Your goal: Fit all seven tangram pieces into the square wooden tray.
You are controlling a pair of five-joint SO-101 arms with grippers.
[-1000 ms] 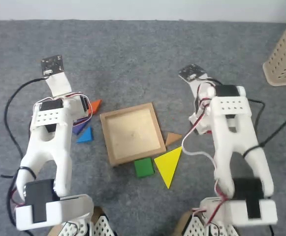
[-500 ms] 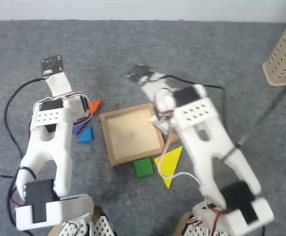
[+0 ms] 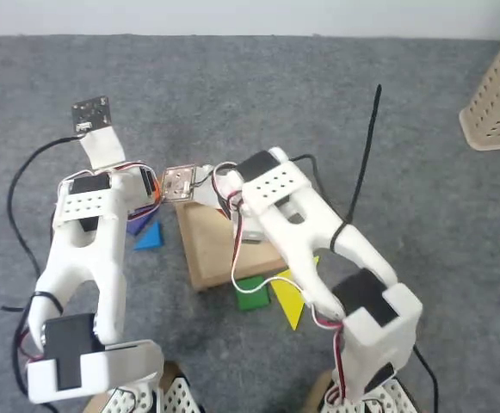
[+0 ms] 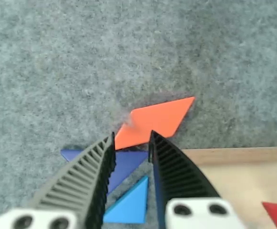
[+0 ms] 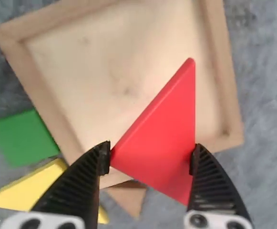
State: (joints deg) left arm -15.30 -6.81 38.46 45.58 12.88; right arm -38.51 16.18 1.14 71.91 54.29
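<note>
Pincer on your right arm (image 5: 148,149) is clamped on the flat red triangle (image 5: 162,143), holding it over the square wooden tray (image 5: 221,71). Your left pincer (image 4: 131,138) is parted, gripping nothing, hanging over the orange parallelogram (image 4: 157,119) beside the dark blue triangle (image 4: 124,164) on the grey table (image 4: 128,47).

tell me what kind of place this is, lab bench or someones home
Probably a robot test bench rather than a home: a left arm and right arm with loose wiring stand on a grey felt-covered table with a wooden tray, and the right gripper holds a red triangle.
</note>
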